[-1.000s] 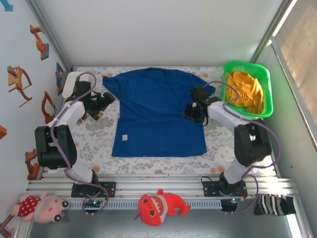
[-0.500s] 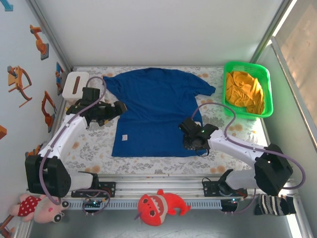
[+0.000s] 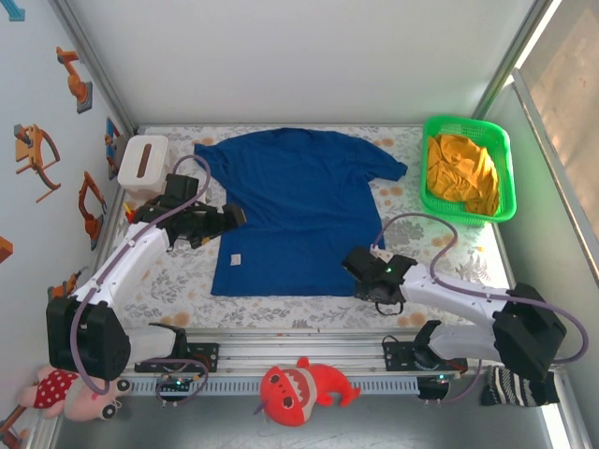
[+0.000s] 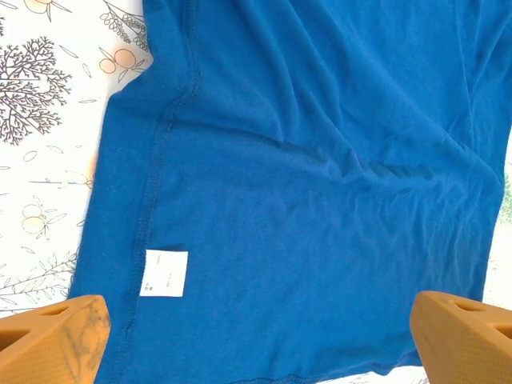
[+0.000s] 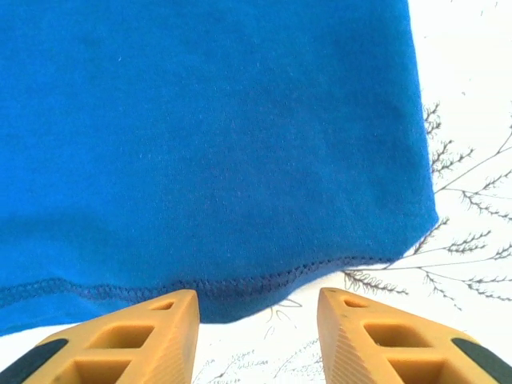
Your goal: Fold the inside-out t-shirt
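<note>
The inside-out t-shirt [image 3: 299,210] lies spread flat on the floral desk [image 3: 178,271], collar toward the far edge. The left gripper [image 4: 256,320] hovers over its left side near the white label [image 4: 164,273], jaws spread wide. The right gripper [image 5: 256,308] sits at the near right corner, jaws apart just short of the hem, pinching nothing

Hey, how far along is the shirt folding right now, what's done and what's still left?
Done: the t-shirt lies spread flat with its care label showing, and there is no fold in it yet. In hand: the right pincer is open at the right hem corner, and the left pincer is wide open over the shirt's left side. Neither grips cloth. Remaining: every fold.
</note>
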`<state>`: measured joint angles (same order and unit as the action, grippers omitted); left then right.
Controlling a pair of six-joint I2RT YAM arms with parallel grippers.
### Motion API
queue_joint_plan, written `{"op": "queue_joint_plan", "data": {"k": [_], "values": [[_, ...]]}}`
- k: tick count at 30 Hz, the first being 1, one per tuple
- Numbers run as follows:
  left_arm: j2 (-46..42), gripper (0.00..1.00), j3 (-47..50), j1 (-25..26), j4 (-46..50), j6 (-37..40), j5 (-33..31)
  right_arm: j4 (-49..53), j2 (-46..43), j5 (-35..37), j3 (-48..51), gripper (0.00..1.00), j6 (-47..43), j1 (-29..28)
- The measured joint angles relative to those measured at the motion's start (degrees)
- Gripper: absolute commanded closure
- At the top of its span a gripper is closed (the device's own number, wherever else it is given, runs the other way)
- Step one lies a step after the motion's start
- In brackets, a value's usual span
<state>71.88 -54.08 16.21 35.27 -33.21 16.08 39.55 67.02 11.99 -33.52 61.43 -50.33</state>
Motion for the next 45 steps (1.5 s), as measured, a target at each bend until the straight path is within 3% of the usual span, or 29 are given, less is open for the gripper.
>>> {"op": "queue_joint_plan", "data": {"k": [5,11,30,32,34,39,45], "values": [[0.2,0.04,0.2,0.6,-0.1,0.0,-0.1,-2.8,-8.8,-1.1,5.7,0.44,7.0,-0.1],[0.6,0.04,0.3,1.4,-0.2,0.0,-0.1,-6.8,-13.3,-1.3,9.1,0.44,14.3,-0.1],[0.7,0.04,0.3,2.2,-0.6,-0.2,-0.6,-18.6,-6.8,-2.6,10.4,0.53,21.2,-0.1],[0.7,0.04,0.3,2.2,-0.6,-0.3,-0.7,-19.0,-6.8,-2.8,10.6,0.57,21.3,-0.1],[0.7,0.04,0.3,2.2,-0.6,-0.3,-0.6,-19.3,-7.3,-2.9,11.1,0.7,21.4,-0.1],[1.0,0.04,0.3,2.3,-1.0,-0.3,-0.6,-19.2,-10.0,-2.7,12.7,0.87,22.2,-0.1],[1.4,0.04,0.3,2.4,-1.1,-0.5,-0.6,-18.4,-12.7,-2.1,12.8,0.88,22.6,-0.1]]}}
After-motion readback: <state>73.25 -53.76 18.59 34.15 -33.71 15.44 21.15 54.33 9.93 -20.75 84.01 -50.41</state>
